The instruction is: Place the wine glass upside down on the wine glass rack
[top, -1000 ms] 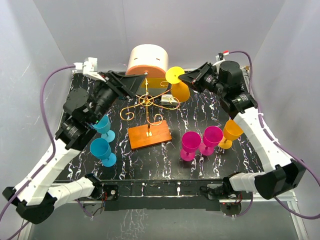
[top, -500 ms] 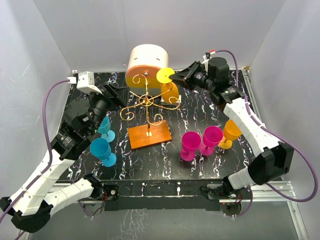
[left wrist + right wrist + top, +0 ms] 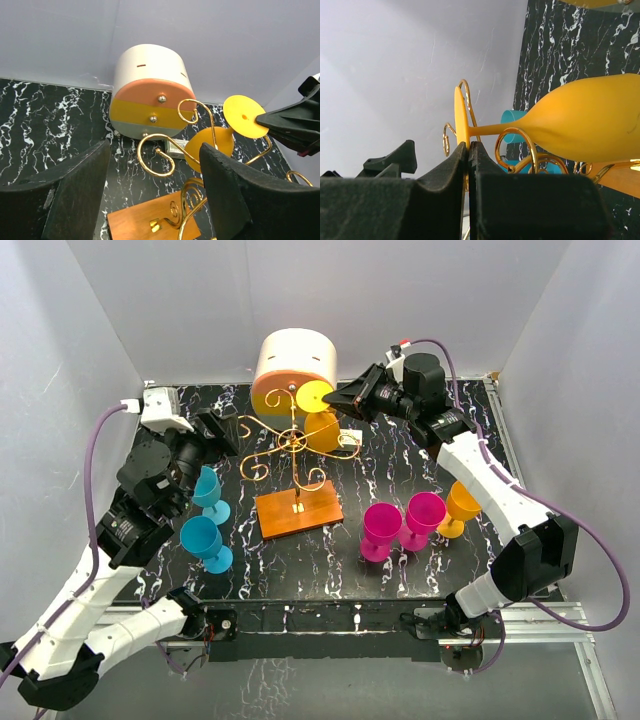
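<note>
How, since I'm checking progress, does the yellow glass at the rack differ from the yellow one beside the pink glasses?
The rack glass is tipped foot-up, bowl-down; the table glass stands upright by the pink glasses. The right gripper pinches the rack glass by its foot among the scroll arms of the wine glass rack; nothing holds the table glass. Both are yellow-orange and stemmed.

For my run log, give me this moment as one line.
right gripper shut on foot of yellow plastic wine glass | glass tilted, foot up, at gold wire rack | left gripper open, empty
</note>
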Robot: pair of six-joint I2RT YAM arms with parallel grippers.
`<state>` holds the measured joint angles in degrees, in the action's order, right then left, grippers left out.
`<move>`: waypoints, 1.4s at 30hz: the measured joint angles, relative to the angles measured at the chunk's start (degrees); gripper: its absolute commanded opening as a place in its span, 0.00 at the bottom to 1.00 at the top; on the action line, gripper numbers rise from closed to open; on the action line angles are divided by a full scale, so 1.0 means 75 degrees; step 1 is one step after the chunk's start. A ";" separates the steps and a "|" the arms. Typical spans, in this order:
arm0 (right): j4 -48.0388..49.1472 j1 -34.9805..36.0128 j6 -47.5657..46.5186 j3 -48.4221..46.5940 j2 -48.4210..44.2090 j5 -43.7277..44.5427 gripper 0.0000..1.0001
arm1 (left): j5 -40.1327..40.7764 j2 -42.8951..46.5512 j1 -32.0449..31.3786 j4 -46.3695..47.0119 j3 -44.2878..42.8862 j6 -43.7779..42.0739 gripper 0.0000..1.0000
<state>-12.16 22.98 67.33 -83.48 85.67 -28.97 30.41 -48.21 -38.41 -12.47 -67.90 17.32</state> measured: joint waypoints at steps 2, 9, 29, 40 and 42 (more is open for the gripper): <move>0.0044 0.0023 0.0012 0.0000 0.0000 -0.0108 0.00 | 0.0090 0.0035 0.0000 0.0000 -0.0006 -0.0119 0.71; 0.0015 0.0029 0.0012 0.0000 -0.0003 -0.0306 0.00 | 0.0154 -0.0003 0.0000 -0.0003 -0.0006 -0.0262 0.71; -0.0793 0.0029 -0.0446 0.0495 -0.1209 0.0417 0.00 | 0.0172 0.0006 0.0000 0.0000 -0.0006 -0.0248 0.72; -0.1040 0.0029 -0.0761 0.0495 -0.1358 0.1349 0.00 | 0.0152 0.0006 0.0000 -0.0003 -0.0006 -0.0166 0.72; -0.1029 0.0029 -0.0790 0.0490 -0.1300 0.1428 0.00 | 0.0128 0.0006 0.0000 -0.0003 -0.0006 -0.0166 0.72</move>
<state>-19.88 23.20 61.41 -79.81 75.92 -18.26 31.38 -48.16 -38.41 -12.49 -67.94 16.08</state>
